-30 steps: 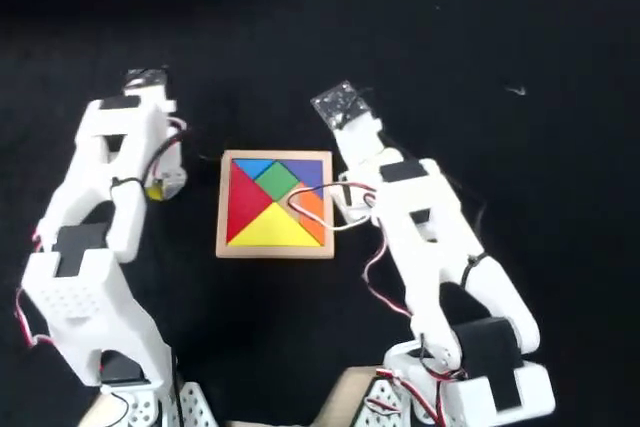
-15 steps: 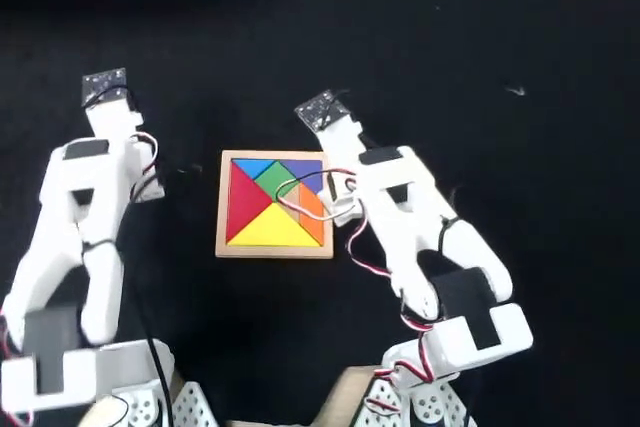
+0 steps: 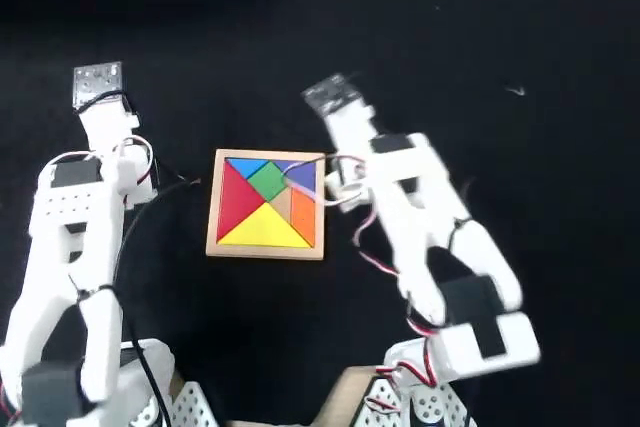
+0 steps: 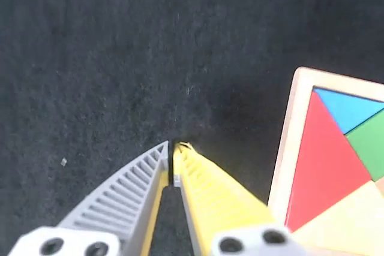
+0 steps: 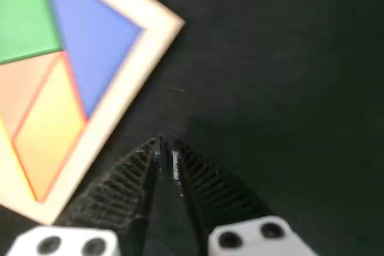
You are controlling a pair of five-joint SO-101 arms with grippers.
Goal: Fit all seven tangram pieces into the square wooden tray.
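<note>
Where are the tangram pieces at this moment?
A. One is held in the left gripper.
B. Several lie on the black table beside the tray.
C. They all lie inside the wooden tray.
C: the coloured pieces fill the wooden tray, none lies on the black table, and the left gripper and right gripper are shut and empty.

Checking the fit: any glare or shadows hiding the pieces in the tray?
High view: tray evenly lit, no glare, seams of the pieces plain. Left wrist view: soft shadow on the cloth beside the tray, pieces unshaded. Right wrist view: orange piece looks pale, its edges readable.
</note>
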